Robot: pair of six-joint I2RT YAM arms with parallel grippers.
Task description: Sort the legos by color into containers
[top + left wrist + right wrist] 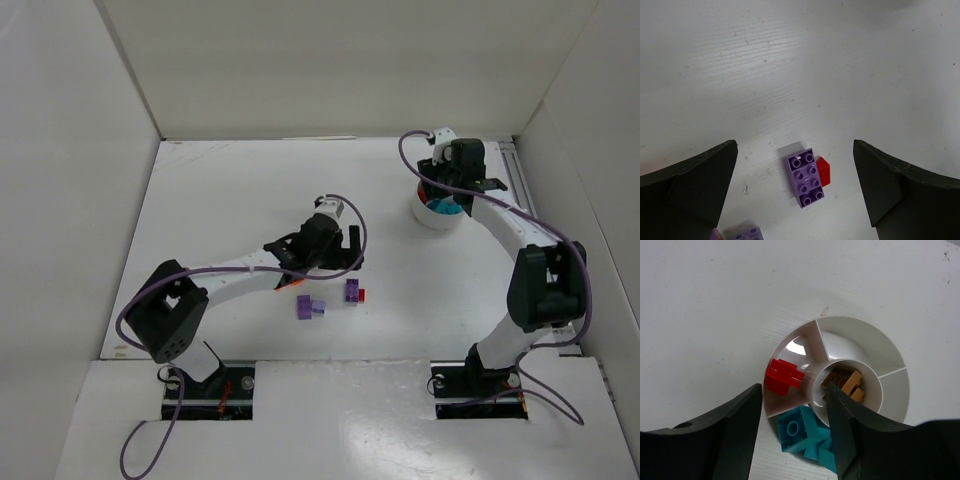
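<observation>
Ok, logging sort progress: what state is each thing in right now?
Left fingers: open, empty.
Right fingers: open, empty.
Purple plastic brick: on table, studs up, unsorted.
Small red plastic brick: on table, touching it.
Second purple brick: on table, apart.
Round white divided dish: holds red brick, teal bricks, orange brick.

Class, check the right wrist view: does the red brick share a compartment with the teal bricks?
No, the red brick lies in its own wedge of the dish, a wall apart from the teal bricks.
</observation>
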